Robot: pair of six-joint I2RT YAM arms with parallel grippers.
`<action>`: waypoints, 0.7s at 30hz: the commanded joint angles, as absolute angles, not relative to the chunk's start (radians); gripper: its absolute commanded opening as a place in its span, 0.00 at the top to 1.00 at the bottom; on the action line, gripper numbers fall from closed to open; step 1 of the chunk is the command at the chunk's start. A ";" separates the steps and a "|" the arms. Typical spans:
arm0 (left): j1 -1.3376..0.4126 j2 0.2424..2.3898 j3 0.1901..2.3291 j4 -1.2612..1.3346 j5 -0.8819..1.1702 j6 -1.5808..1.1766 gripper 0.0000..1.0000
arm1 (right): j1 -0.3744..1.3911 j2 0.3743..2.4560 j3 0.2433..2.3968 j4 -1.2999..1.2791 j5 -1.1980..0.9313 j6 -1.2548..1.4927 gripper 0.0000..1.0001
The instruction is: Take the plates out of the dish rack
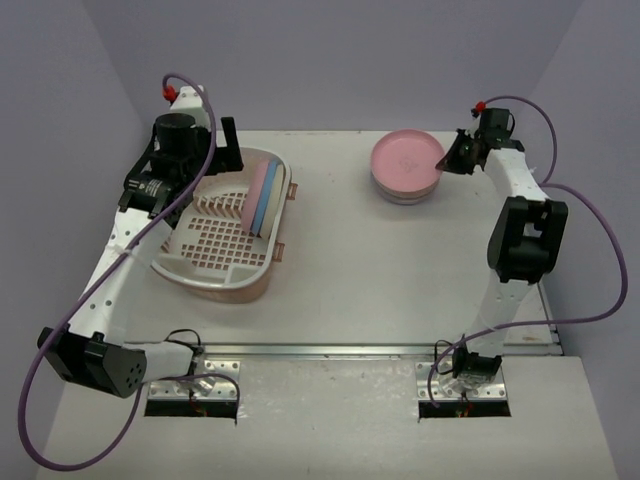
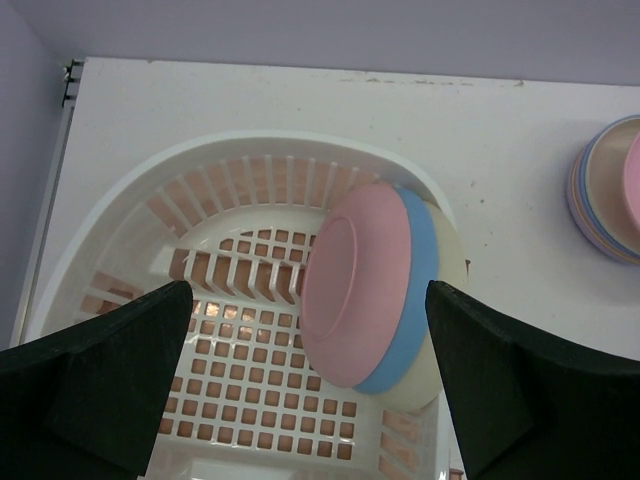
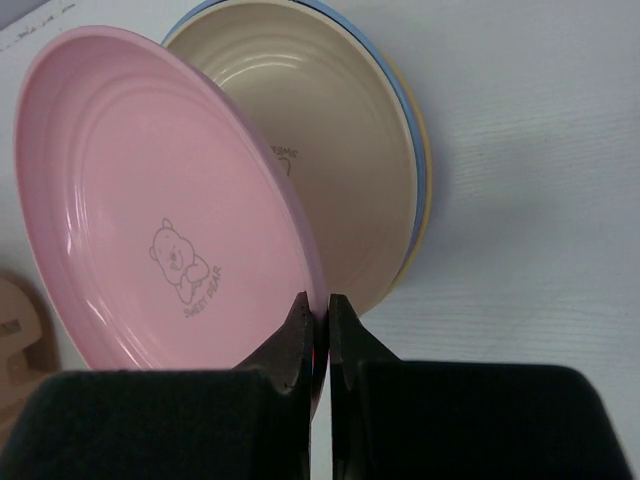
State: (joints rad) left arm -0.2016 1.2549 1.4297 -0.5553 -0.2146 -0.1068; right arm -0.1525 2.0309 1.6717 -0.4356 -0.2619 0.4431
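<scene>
The dish rack [image 1: 200,275] stands at the table's left. Three plates stand on edge against its right wall: pink [image 2: 350,290], blue [image 2: 418,290] and cream [image 2: 448,310]. My left gripper [image 2: 308,290] hovers over the rack with its jaws wide open and nothing between them; it shows from above as well [image 1: 185,160]. At the back right, my right gripper [image 3: 320,305] is shut on the rim of a pink plate [image 3: 160,200] with a bear print. That plate tilts over a stack of plates [image 1: 400,192] whose top one is cream [image 3: 330,150].
The white table [image 1: 380,270] is enclosed by lavender walls on the left, back and right. A metal strip [image 1: 330,350] runs along its near edge by the arm bases. Purple cables [image 1: 590,215] loop beside both arms.
</scene>
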 commanded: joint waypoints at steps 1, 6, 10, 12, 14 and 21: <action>-0.199 1.253 1.403 -0.515 -0.242 -0.123 0.00 | -0.152 2.081 1.767 -0.345 -0.257 0.497 0.96; -0.199 1.252 1.368 -0.526 -0.244 -0.120 0.00 | -0.152 2.148 1.835 -0.344 -0.233 0.460 0.81; -0.199 1.248 1.345 -0.528 -0.244 -0.112 0.00 | -0.153 2.159 1.842 -0.351 -0.253 0.461 0.30; -0.200 1.245 1.331 -0.525 -0.245 -0.109 0.00 | -0.153 2.149 1.837 -0.359 -0.255 0.460 0.14; -0.201 1.238 1.312 -0.516 -0.251 -0.099 0.00 | -0.152 2.121 1.830 -0.379 -0.255 0.448 0.04; -0.339 1.266 1.242 -0.519 -0.509 -0.011 0.09 | -0.150 1.920 1.664 -0.382 -0.225 0.393 0.01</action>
State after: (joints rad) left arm -0.2384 1.2585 1.2840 -0.5550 -0.3031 -0.0816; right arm -0.1535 2.1190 1.7436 -0.4066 -0.2441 0.4424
